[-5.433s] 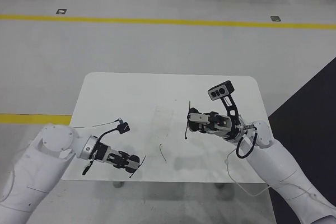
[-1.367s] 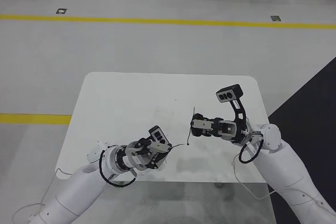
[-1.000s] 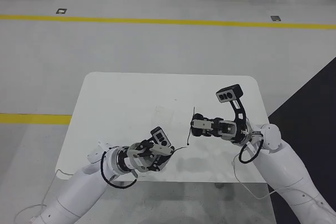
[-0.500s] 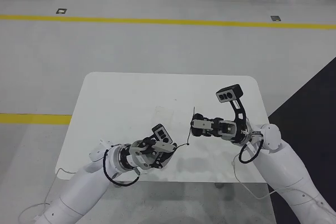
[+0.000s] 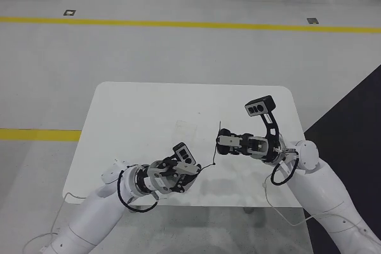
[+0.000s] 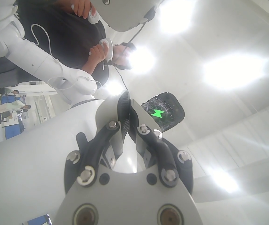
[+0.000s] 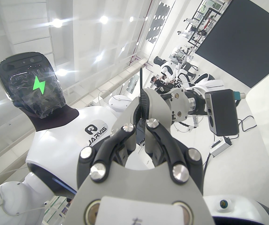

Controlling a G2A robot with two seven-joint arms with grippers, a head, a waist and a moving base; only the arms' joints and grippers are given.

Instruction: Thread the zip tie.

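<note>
Grey painted floor [image 5: 178, 57]; white rounded table [image 5: 127, 108].
Item: thin black plastic zip tie [image 5: 219, 129], pinched mid-length in right gripper [image 5: 221, 141] over the table's middle, long axis running away from the robot.
Left gripper [image 5: 192, 169]: pressed together on second thin black strip [image 5: 205, 167], whose tip points at the tie's near end, just beside it.
Contact, head and slot: too small to tell.

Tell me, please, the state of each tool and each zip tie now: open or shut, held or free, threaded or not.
right tool: shut on the first zip tie.
first zip tie: held partway along, both ends sticking out free.
left tool: shut on the second zip tie.
second zip tie: held, its free end reaching to the first zip tie's end nearer the robot; whether it is threaded is too small to tell.
</note>
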